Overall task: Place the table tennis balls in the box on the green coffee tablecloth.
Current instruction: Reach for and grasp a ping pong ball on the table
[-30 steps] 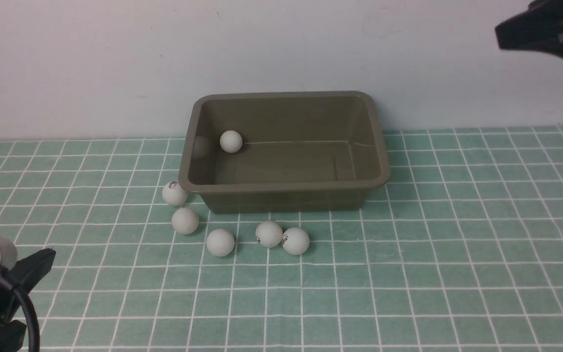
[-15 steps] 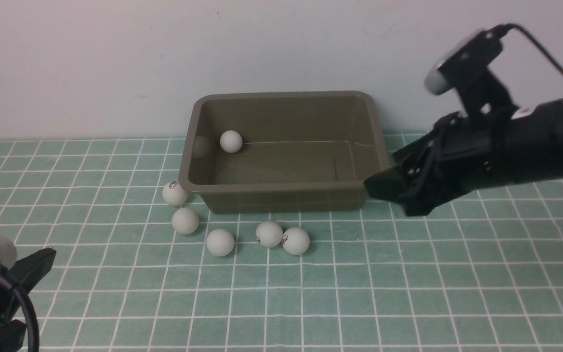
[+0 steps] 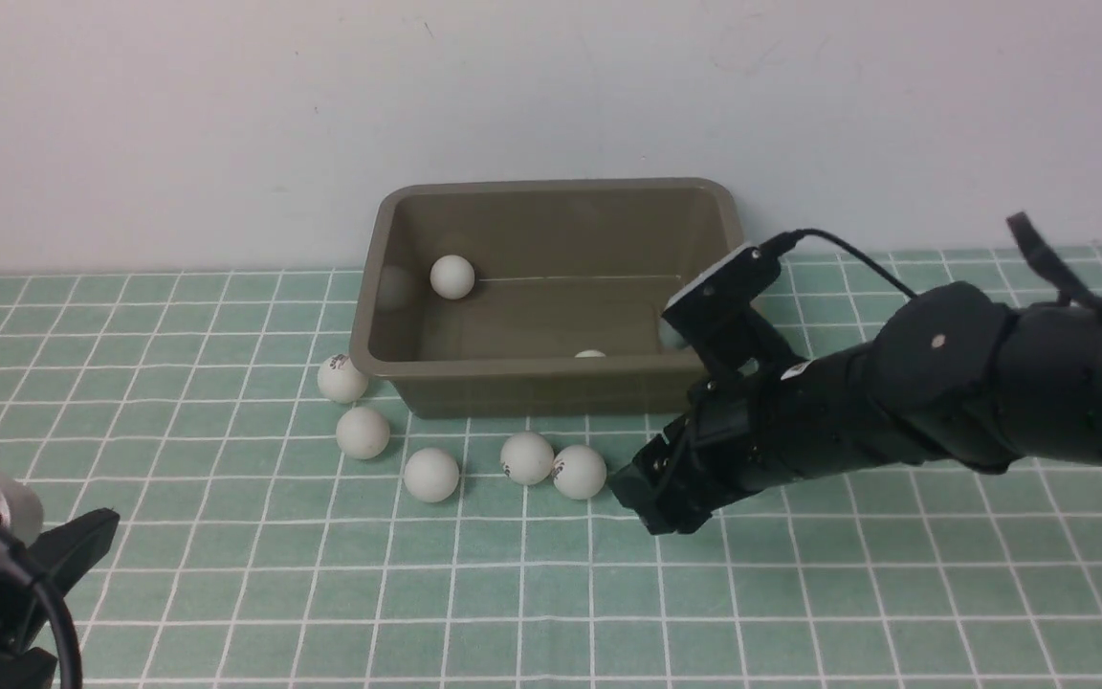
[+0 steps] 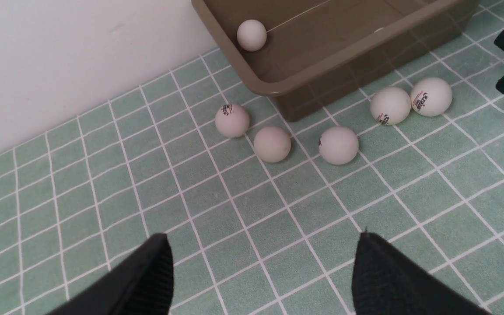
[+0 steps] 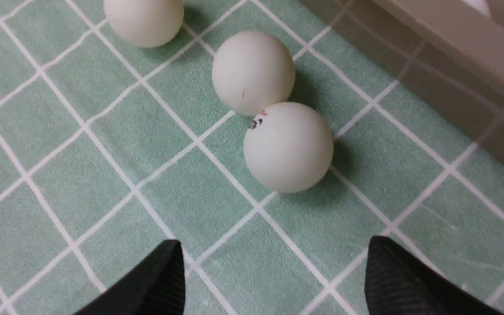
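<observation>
Left jaws and right jaws are gaping, empty; only my wrist views are showing the gaps, the right near two touching table tennis balls (image 5: 288,146).

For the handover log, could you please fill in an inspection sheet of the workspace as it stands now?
Surface: green checked tablecloth, flat.
Job's things: brown box upright at the back; inside it a ball near the back left and a second ball barely showing over the front rim; five balls on the cloth by its front and left corner.
Clutter: nothing seen.
Grippers: right gripper open, empty, low beside the rightmost ball; left gripper open, empty, away from the balls.
Cables: black cable arching over the right wrist; second cable at the left arm.
Surroundings: plain white wall behind.
</observation>
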Controlling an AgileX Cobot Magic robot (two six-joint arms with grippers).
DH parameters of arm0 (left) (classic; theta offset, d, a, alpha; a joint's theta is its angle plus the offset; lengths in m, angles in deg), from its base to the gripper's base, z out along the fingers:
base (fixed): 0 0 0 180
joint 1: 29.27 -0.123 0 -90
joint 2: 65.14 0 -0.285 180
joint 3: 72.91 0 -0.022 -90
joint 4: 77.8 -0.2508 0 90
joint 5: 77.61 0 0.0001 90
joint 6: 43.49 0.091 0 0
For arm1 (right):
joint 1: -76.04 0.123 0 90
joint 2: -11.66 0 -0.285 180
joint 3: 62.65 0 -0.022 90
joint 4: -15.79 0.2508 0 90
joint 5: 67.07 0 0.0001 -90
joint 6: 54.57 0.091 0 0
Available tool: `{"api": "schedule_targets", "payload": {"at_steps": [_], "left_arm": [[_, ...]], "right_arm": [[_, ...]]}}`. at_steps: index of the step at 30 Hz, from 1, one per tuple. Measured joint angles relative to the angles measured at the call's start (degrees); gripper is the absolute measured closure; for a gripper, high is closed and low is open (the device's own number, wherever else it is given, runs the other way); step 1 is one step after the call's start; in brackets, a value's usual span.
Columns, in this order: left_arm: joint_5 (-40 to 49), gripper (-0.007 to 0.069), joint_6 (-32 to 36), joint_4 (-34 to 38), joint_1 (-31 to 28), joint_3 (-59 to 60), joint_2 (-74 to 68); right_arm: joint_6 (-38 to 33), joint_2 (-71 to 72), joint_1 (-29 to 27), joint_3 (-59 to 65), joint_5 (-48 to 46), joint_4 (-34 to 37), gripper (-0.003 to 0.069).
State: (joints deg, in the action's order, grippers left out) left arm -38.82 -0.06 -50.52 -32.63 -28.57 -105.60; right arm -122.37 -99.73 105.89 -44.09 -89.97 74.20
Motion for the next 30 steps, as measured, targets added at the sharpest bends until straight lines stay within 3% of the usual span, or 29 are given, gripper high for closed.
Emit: {"api": "schedule_targets", "payload": {"at_steps": [5, 12, 17, 30], "left_arm": [[0.0, 0.0132, 0.0, 0.0, 0.0, 0.0, 0.0], [0.22, 0.0132, 0.0, 0.0, 0.0, 0.0, 0.0], [0.26, 0.0132, 0.0, 0.0, 0.0, 0.0, 0.0], [0.26, 0.0132, 0.0, 0.0, 0.0, 0.0, 0.0]], "right_arm": [[-9.71, -2.54, 0.04, -1.81, -0.13, 10.27, 0.0152], [-18.45, -5.66, 0.04, -2.46, 0.66, 17.29, 0.0152], [-27.14, -7.82, 0.04, -3.22, 0.91, 26.23, 0.0152], [-31.7, -11.54, 0.04, -5.48, -1.08, 32.24, 0.0152]]}}
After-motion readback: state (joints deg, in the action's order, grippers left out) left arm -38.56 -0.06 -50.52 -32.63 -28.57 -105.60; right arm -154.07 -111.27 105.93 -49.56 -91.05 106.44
